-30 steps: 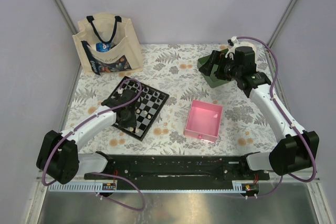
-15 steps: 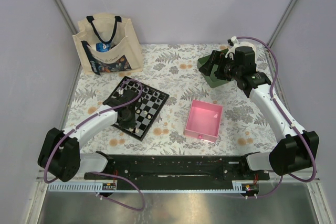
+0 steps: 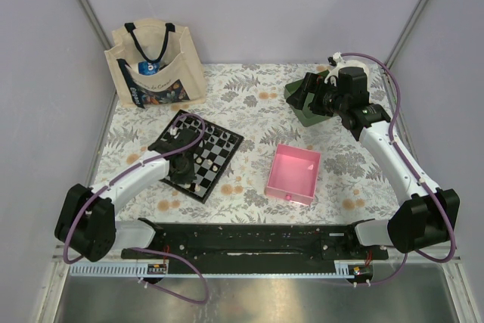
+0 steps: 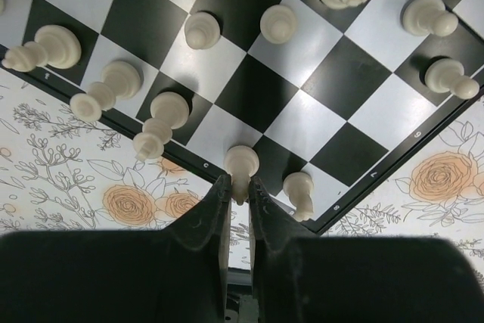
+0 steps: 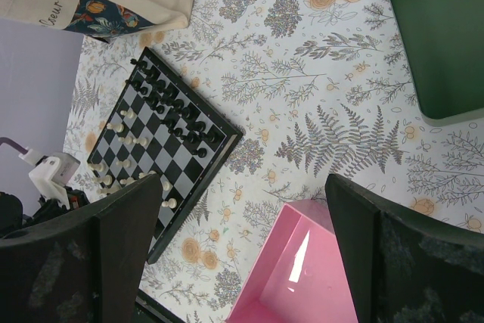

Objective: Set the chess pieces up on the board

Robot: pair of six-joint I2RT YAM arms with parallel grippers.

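Note:
The board (image 3: 219, 158) lies left of centre on the table, with black pieces (image 5: 175, 104) on its far side and white pieces (image 4: 278, 23) on its near side. My left gripper (image 4: 239, 187) is shut on a cream-white piece (image 4: 242, 163) that stands at the board's near edge (image 4: 378, 175), between a white piece on its right (image 4: 299, 189) and others on its left (image 4: 160, 122). In the top view the left gripper (image 3: 181, 173) hangs over the board's near corner. My right gripper (image 3: 306, 96) is open and empty, held high over the green tray (image 3: 296, 100).
A pink tray (image 3: 293, 173) sits right of the board, also seen in the right wrist view (image 5: 318, 277). The green tray (image 5: 439, 35) is at the back right. A cloth tote bag (image 3: 155, 66) stands at the back left. The tablecloth has a floral print.
The left gripper has shifted slightly toward the board's near edge. The right arm has not moved.

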